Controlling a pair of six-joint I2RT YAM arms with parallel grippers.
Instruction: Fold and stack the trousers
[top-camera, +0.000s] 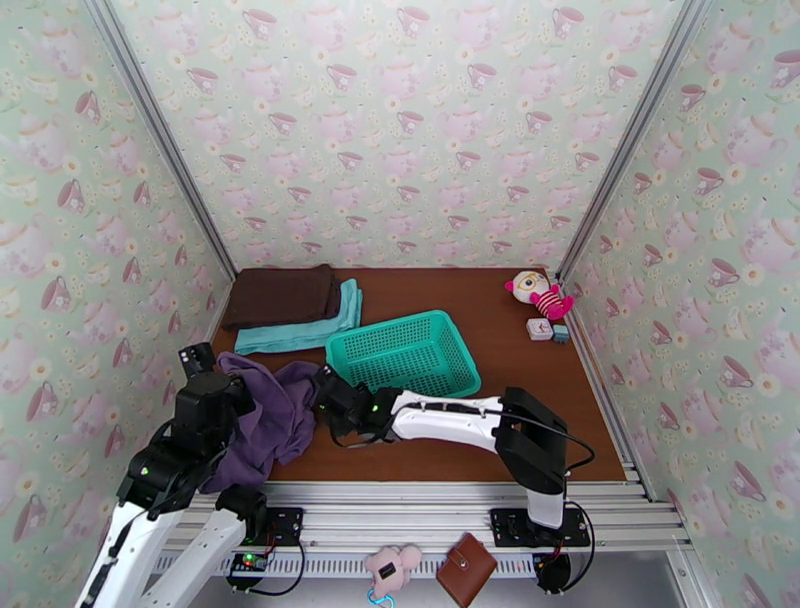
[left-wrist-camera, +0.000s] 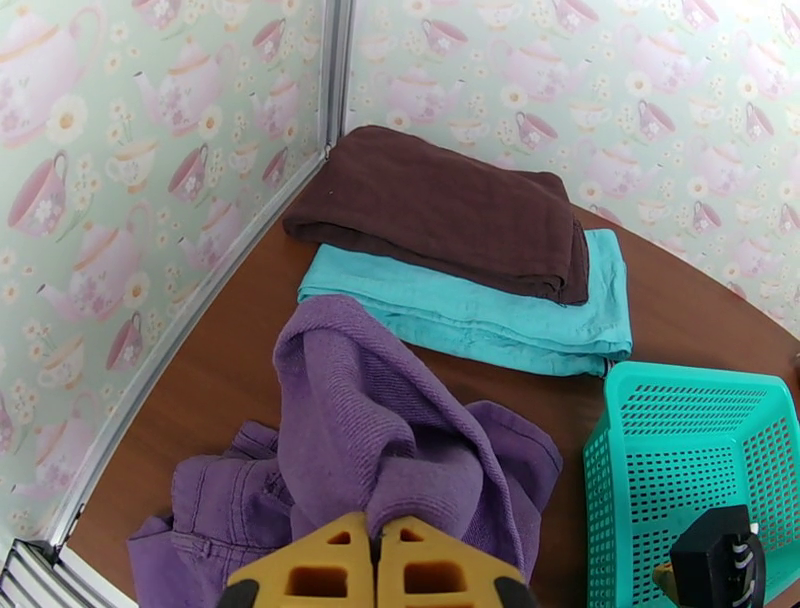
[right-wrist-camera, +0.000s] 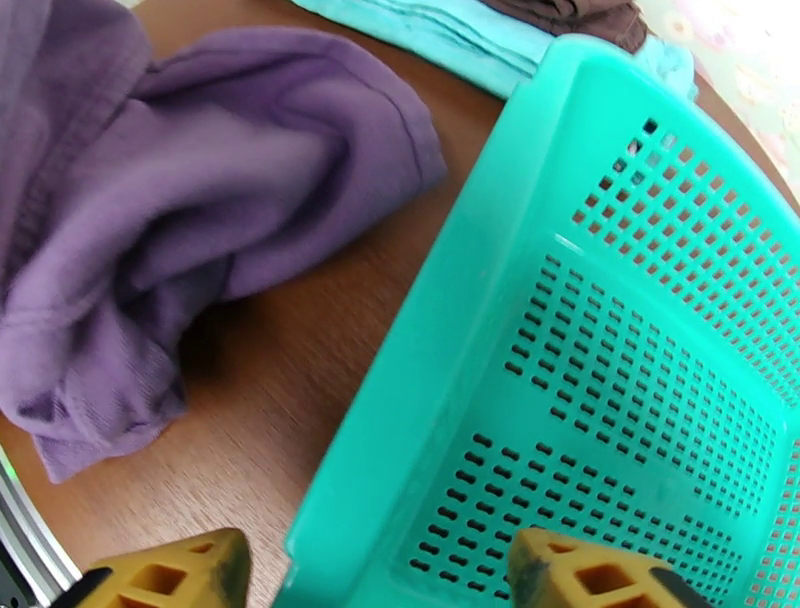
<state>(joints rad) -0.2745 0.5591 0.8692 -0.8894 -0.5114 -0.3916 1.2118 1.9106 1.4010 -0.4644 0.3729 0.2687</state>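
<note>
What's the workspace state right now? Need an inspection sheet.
Surface: brown wooden table, no spills seen.
Job's things: purple trousers crumpled at near left, unfolded, one fold raised.
Clutter: empty teal mesh basket mid-table; dark brown folded garment overlapping teal folded garment, far left; plush toy and small blocks, far right; pink plush and brown wallet below the arm bases.
Claws: left claw shut on the trousers; right claw open, one finger outside the basket wall, one inside.
Cables: black cable looping along the right arm.
Surroundings: teacup-patterned walls; aluminium rail at near edge.
</note>
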